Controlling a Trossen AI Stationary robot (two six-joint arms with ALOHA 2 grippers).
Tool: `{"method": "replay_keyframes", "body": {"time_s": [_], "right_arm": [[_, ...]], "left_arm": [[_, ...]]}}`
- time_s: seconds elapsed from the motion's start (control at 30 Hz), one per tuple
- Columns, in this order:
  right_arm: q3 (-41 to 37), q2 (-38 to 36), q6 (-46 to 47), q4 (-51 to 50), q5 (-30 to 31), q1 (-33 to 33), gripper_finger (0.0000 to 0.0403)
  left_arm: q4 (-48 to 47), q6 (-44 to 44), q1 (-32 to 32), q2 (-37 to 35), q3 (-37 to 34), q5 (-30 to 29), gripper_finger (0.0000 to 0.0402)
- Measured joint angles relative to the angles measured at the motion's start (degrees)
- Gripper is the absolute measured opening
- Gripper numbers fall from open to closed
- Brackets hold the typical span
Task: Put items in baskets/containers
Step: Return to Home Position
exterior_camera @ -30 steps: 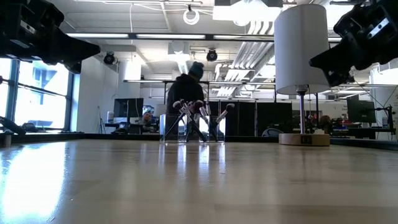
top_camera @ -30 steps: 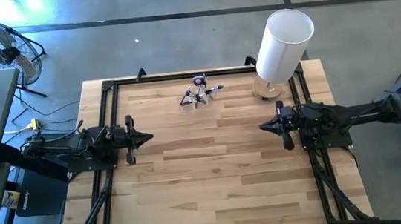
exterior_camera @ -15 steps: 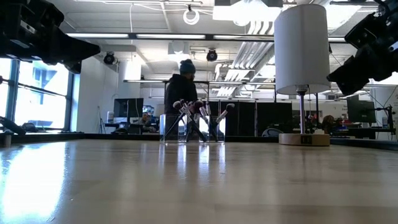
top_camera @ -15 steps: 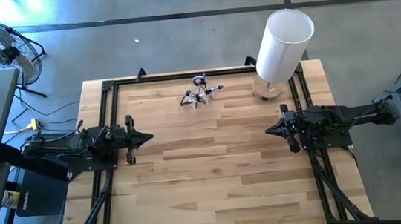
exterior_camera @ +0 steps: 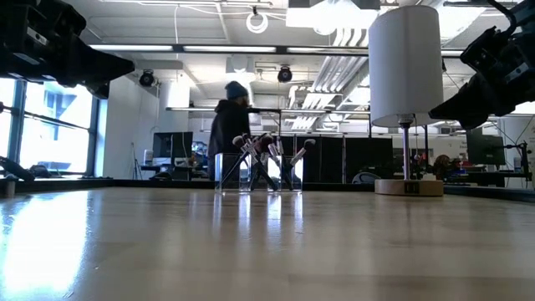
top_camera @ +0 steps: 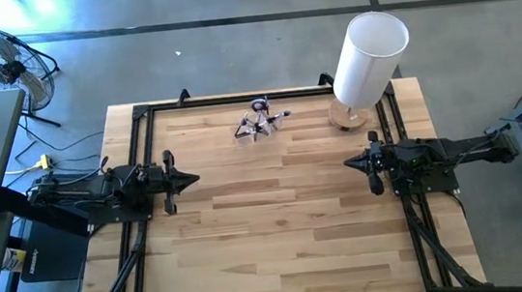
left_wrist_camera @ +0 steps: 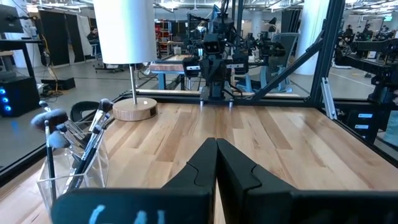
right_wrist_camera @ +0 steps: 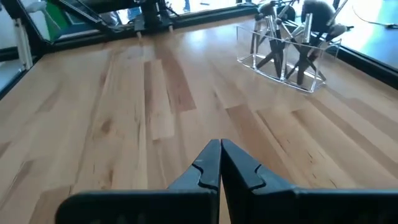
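Moved: right gripper (top_camera: 349, 163) has drawn back a little toward the right edge of the surface (top_camera: 281, 241); a person (exterior_camera: 227, 134) in the room behind has stepped left.
Right arm: fingers (right_wrist_camera: 208, 167) pressed together, holding nothing.
Left arm: left gripper (top_camera: 195, 179) over the left side, facing the right one, fingers (left_wrist_camera: 202, 167) pressed together, empty.
Task items: makeup brushes (top_camera: 259, 123) stand tilted in the clear holder (right_wrist_camera: 281, 61), near the far edge.
Far right corner: white cylinder (top_camera: 369, 55) on a round wooden base (top_camera: 345, 116).
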Motion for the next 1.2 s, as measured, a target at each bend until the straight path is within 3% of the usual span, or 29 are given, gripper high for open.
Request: {"method": "replay_keyframes", "body": {"time_s": [1.2], "right_arm": [[0.0, -0.01, -1.81, 0.18, -0.95, 0.0, 0.0]], "left_arm": [[-0.02, 0.0, 0.0, 0.01, -0.01, -0.11, 0.0001]]}}
